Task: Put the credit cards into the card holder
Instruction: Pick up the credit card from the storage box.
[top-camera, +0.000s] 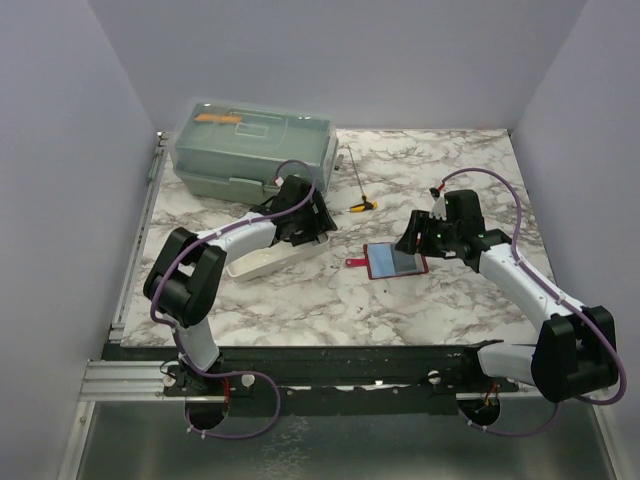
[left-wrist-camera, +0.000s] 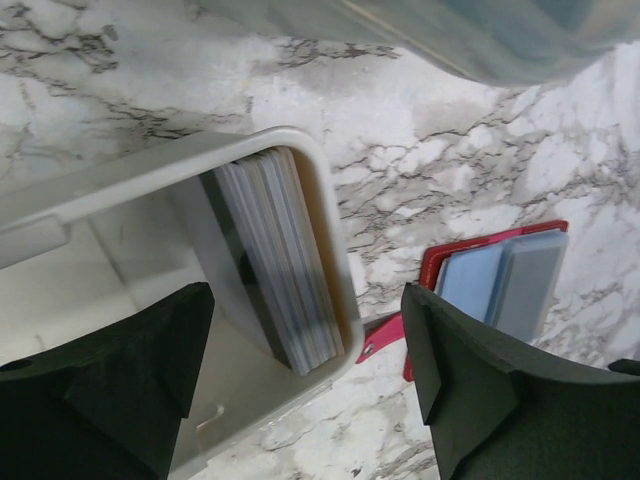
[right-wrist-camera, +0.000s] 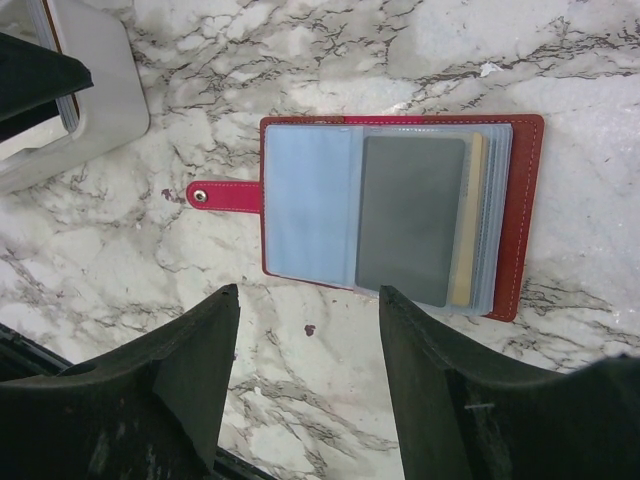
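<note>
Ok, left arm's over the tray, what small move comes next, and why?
Probably lower the left gripper onto the card stack standing on edge at the tray end and close on one card. Its jaws are open and empty, the stack shows between them, and the card holder lies open nearby.

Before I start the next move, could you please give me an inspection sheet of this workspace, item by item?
Surface: grey-veined white marble tabletop, few dark specks.
Job's things: open red card holder with clear sleeves, one dark grey card inside; stack of cards on edge in white plastic tray.
Clutter: grey-green plastic toolbox far left; thin yellow-handled tool.
Grippers: left gripper open above the tray; right gripper open above the holder; both empty.
Cables: purple cable looping along each arm.
Surroundings: pale lilac walls; metal rail at near edge.
</note>
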